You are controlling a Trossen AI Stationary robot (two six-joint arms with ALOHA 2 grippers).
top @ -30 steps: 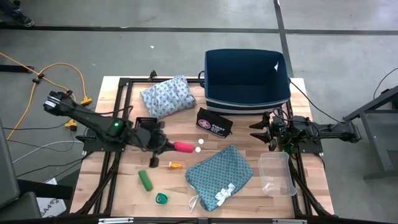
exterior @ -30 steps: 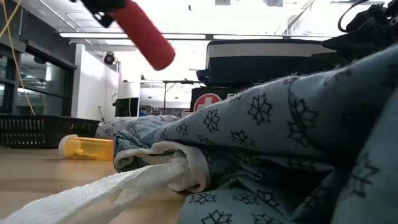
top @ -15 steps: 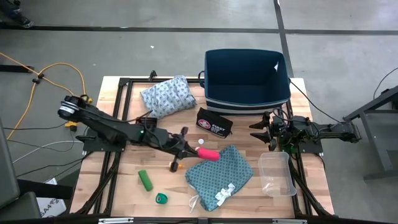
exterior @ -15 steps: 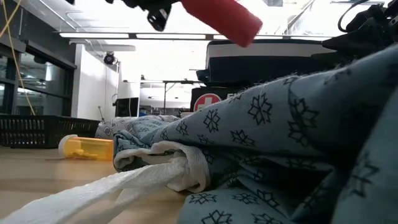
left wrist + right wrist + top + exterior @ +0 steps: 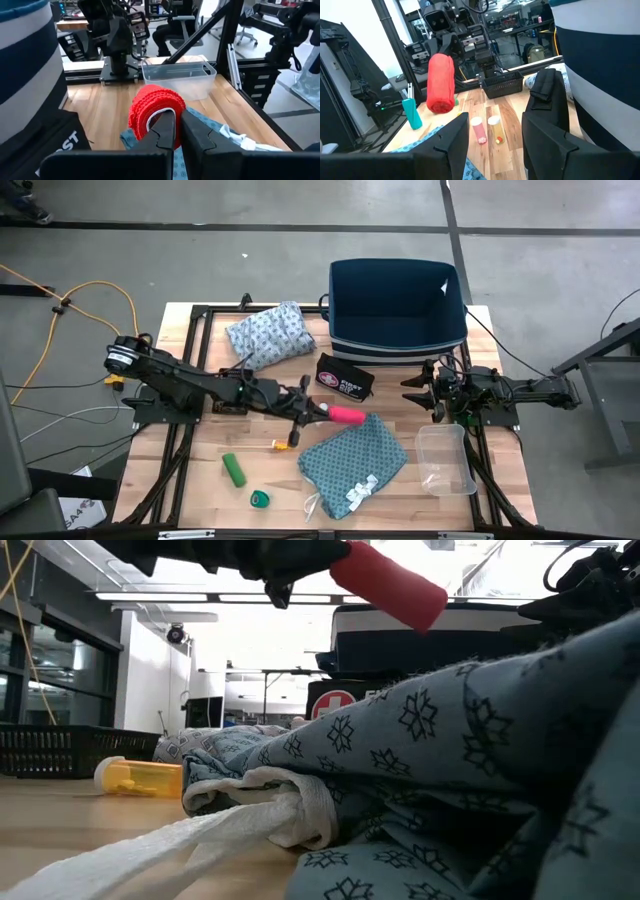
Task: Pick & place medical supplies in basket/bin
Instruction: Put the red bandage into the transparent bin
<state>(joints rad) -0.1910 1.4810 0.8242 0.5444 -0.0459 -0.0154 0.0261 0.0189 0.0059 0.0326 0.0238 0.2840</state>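
My left gripper (image 5: 318,412) is shut on a red roll (image 5: 347,416), held in the air over the far left edge of the teal patterned cloth (image 5: 352,456), whose white ties (image 5: 200,830) lie at its near side. The pale blue-grey cloth (image 5: 268,333) lies at the far left, next to the dark blue bin (image 5: 398,305). A green roll (image 5: 233,469), a small green ring (image 5: 259,499) and an orange vial (image 5: 283,445) lie on the table's near left. My right gripper (image 5: 415,390) waits open at the right, in front of the bin. My left gripper holds the red roll by its near end (image 5: 159,116), pinched between the two fingers (image 5: 167,131). The fingers come about level from the table's left, along the roll. The roll (image 5: 390,585) sticks out ahead of them, slanting slightly down, lifted clear of the cloth and table.
A black first-aid pouch (image 5: 343,377) lies between the roll and the bin. A clear plastic tub (image 5: 445,460) stands at the near right. Two small white-capped vials (image 5: 487,130) lie on the wood beyond the cloth. A black mesh basket (image 5: 502,85) sits at the left.
My left gripper has carried the red roll toward the table's right edge, from above the bare wood to the teal cloth's far left edge, tipping from slanting down to about level. It has stayed shut on the roll.
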